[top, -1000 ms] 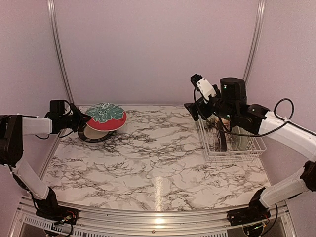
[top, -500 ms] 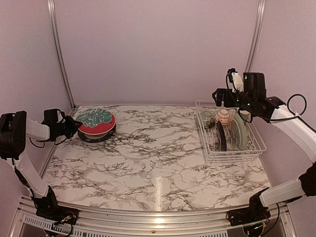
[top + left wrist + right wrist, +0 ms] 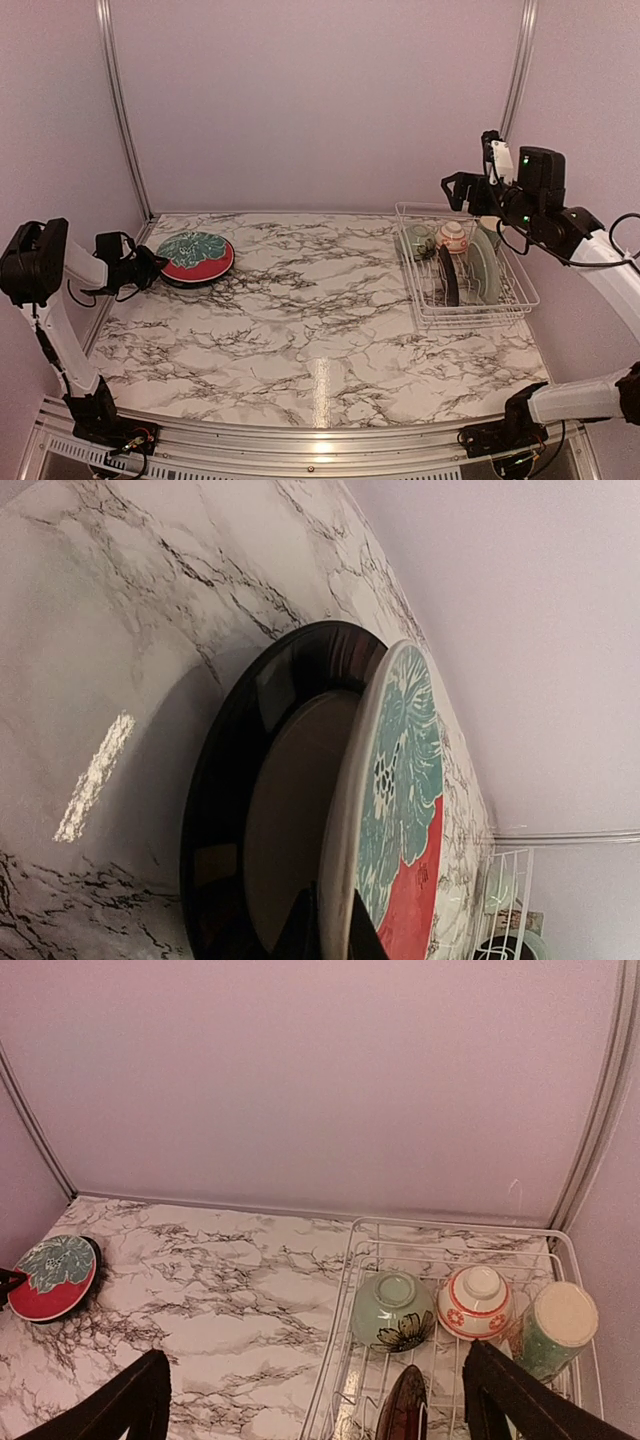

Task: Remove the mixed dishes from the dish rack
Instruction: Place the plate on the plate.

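A red and green patterned plate point(image 3: 196, 256) lies on top of a black-rimmed plate point(image 3: 225, 810) at the table's far left. My left gripper point(image 3: 152, 268) is shut on the patterned plate's point(image 3: 400, 810) left rim. The white wire dish rack point(image 3: 523, 297) stands at the right. It holds a pale green bowl point(image 3: 392, 1307), an orange-red-and-white bowl point(image 3: 477, 1302), a cream mug point(image 3: 553, 1328), an upright dark plate point(image 3: 450, 276) and a pale green plate point(image 3: 486, 268). My right gripper point(image 3: 462, 190) hangs open high above the rack's back end, holding nothing.
A pale wall with metal corner rails closes the back and sides. The marble tabletop point(image 3: 310, 300) stretches between the stacked plates and the rack. The left arm lies low along the left wall.
The left gripper drew left and lowered the patterned plate, still tilted, onto the black-rimmed plate. The right arm rose up and back from the rack, still open.
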Controlling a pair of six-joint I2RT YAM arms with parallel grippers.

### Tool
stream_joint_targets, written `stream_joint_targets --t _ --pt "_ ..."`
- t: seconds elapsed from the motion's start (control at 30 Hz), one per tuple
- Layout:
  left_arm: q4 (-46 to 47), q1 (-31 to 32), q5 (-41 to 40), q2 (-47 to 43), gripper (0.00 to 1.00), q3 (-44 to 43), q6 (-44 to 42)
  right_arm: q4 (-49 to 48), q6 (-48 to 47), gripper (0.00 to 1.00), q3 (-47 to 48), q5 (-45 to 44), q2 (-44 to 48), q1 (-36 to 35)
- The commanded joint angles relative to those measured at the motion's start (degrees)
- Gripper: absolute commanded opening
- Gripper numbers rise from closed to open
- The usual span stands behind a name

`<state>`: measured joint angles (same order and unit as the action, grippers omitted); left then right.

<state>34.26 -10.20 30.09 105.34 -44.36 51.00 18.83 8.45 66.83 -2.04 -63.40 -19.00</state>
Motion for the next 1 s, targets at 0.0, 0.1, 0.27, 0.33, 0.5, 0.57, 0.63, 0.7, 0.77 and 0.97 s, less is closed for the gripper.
stream_joint_targets --t 0.0,0.1,0.27,0.33,0.5,0.57,0.63,0.7,0.77,0.97 --pt "7.6 -0.4 1.3 -0.2 0.0 -1.7 -0.3 -0.8 -2.5 0.98 0.1 1.5 0.0 0.2" --pt "3.4 -0.4 -0.1 0.1 0.0 -2.9 -2.0 -0.1 -3.2 0.99 0.2 0.4 -0.4 0.2" --pt "-1.0 -0.4 -1.7 -0.5 0.15 -3.6 -4.2 -1.0 -3.3 0.99 -0.7 1.4 -0.1 0.2" --pt "-4.1 -0.4 -2.7 -0.6 0.22 -4.2 -5.2 -1.5 -3.3 0.98 -1.1 2.9 0.0 0.2" --pt "-11.7 -0.3 -5.0 -1.2 0.37 -6.2 -7.0 -2.0 -3.3 0.99 -1.4 4.0 0.0 0.2" --pt "-13.7 -0.3 -6.3 -2.2 0.43 -6.2 -7.8 -2.0 -3.5 0.99 -1.5 4.1 0.0 0.2" --pt "-15.7 -0.3 -7.4 -3.1 0.44 -6.2 -8.6 -2.0 -3.5 0.99 -1.5 4.4 0.0 0.2" --pt "-17.8 -0.3 -8.2 -4.1 0.52 -6.2 -9.6 -2.0 -3.5 0.98 -1.6 4.6 0.0 0.2" --pt "-19.6 -0.2 -9.2 -5.1 0.58 -6.3 -10.7 -2.2 -3.4 0.98 -1.7 4.7 -0.1 0.2" --pt "-25.7 0.6 -14.1 -8.1 0.68 -7.1 -14.1 -2.4 -3.0 0.98 -1.5 4.9 -0.5 0.2"
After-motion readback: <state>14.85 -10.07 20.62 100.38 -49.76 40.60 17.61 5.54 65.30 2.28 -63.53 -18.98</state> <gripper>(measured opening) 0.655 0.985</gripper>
